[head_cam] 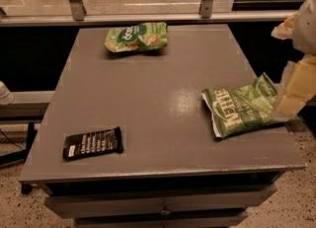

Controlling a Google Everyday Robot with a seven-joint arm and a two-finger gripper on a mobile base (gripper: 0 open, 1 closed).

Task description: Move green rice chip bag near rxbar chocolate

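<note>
The green rice chip bag (136,36) lies at the far middle of the grey table (163,98), bright light green with a dark round logo. The rxbar chocolate (92,143) lies near the front left corner, a flat black wrapper with white text. My gripper (296,91) is at the right edge of the view, pale yellowish, beside the right side of the table and over the edge of the Kettle bag. It is far from the rice chip bag and holds nothing that I can see.
A larger, darker green Kettle bag (242,106) lies at the right side of the table. A metal rail and glass panel (143,17) run behind the table. Drawers (163,205) show below the front edge. Speckled floor surrounds the table.
</note>
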